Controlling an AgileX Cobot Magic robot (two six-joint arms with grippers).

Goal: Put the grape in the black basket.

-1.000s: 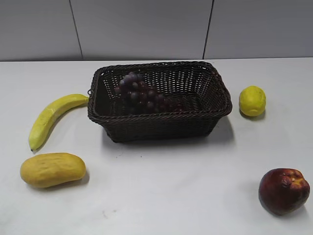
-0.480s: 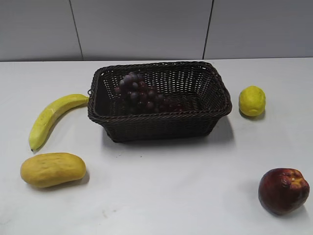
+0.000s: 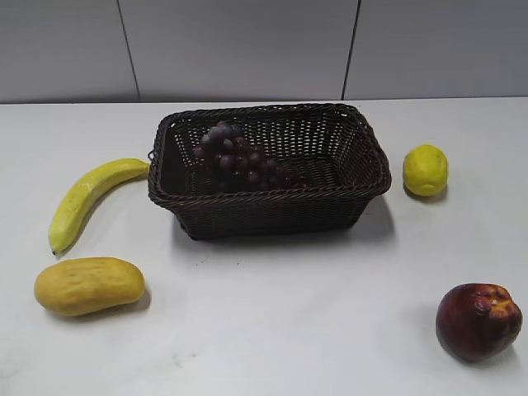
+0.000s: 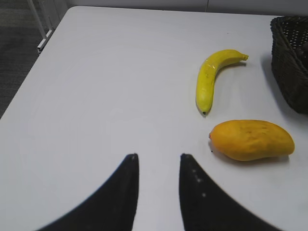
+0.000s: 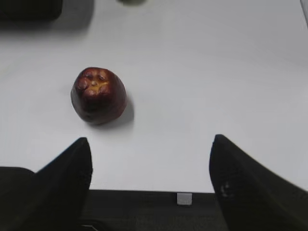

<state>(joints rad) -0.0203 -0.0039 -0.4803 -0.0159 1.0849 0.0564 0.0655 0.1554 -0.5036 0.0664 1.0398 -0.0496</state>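
Note:
The grape [image 3: 238, 158], a dark red-purple bunch, lies inside the black basket [image 3: 272, 206], toward its left half. The woven basket stands at the table's middle; its corner shows in the left wrist view [image 4: 292, 57]. Neither gripper shows in the exterior view. My left gripper [image 4: 158, 156] is open and empty above bare table, left of the mango. My right gripper [image 5: 150, 140] is wide open and empty over the table's front edge, near the dark red fruit.
A banana [image 3: 87, 198] and a yellow mango [image 3: 89, 285] lie left of the basket. A lemon [image 3: 426, 170] sits to its right. A dark red apple-like fruit [image 3: 478, 320] is at the front right. The table's front edge [image 5: 144, 191] is below my right gripper.

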